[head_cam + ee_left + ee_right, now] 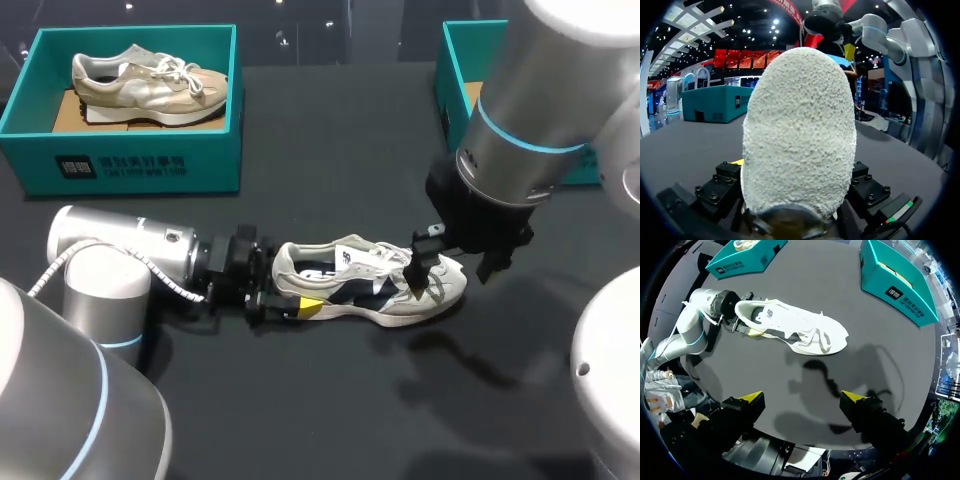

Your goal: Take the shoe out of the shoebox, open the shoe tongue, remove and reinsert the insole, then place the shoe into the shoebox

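Note:
A white and navy shoe (370, 285) lies on its sole on the black table, toe pointing right. My left gripper (292, 292) is shut on its heel, one finger on each side. In the left wrist view the pale, rough heel (800, 130) fills the space between the black fingers (720, 187). My right gripper (425, 272) hangs over the laces near the toe. In the right wrist view its yellow-tipped fingers stand far apart, and the right gripper (802, 400) is open with nothing between them. The shoe (790, 327) lies ahead of it, below.
A teal shoebox (130, 160) at the back left holds a beige shoe (150, 80). A second teal box (455, 80) stands at the back right, partly hidden by my right arm. Bare black tabletop lies in front of the shoe.

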`<state>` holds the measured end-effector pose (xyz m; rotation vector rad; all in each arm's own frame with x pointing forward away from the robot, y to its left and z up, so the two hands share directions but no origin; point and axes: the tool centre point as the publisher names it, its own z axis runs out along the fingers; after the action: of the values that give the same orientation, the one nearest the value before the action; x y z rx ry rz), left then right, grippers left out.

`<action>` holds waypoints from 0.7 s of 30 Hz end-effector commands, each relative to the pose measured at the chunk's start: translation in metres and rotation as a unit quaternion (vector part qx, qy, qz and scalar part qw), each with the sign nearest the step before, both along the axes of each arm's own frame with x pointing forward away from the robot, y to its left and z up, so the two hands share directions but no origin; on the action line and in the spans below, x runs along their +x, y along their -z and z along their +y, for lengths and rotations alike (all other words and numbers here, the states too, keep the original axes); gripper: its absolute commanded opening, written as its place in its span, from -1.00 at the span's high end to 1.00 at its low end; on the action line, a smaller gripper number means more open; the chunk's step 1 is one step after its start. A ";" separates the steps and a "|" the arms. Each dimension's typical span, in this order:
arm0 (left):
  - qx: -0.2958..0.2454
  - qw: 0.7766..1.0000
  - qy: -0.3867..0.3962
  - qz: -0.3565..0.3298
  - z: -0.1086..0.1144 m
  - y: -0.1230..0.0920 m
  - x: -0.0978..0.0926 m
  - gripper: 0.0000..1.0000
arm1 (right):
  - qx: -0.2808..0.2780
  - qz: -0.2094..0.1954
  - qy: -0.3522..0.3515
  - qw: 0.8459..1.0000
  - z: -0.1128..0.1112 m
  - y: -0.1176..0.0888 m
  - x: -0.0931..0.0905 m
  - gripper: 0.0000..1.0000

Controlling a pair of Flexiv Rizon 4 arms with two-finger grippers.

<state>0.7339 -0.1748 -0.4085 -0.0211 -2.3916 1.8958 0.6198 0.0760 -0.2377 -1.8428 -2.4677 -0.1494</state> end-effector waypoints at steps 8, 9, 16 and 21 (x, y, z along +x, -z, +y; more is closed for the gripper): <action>0.000 1.000 -0.001 0.000 0.002 0.001 -0.001 1.00 | -0.036 0.012 0.019 0.999 0.036 -0.011 0.005 -1.00; 0.000 1.000 -0.001 0.000 0.002 0.001 -0.001 1.00 | -0.036 0.012 0.019 0.999 0.036 -0.011 0.005 -1.00; 0.000 1.000 -0.001 0.000 0.002 0.001 -0.001 1.00 | -0.036 0.012 0.019 0.999 0.036 -0.011 0.005 -1.00; 0.000 1.000 -0.001 0.000 0.002 0.001 -0.001 1.00 | -0.068 0.028 0.066 0.995 0.073 -0.002 0.003 -1.00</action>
<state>0.7339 -0.1747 -0.4084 -0.0208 -2.3917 1.8957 0.6169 0.1181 -0.2253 -2.0048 -2.3616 -0.0268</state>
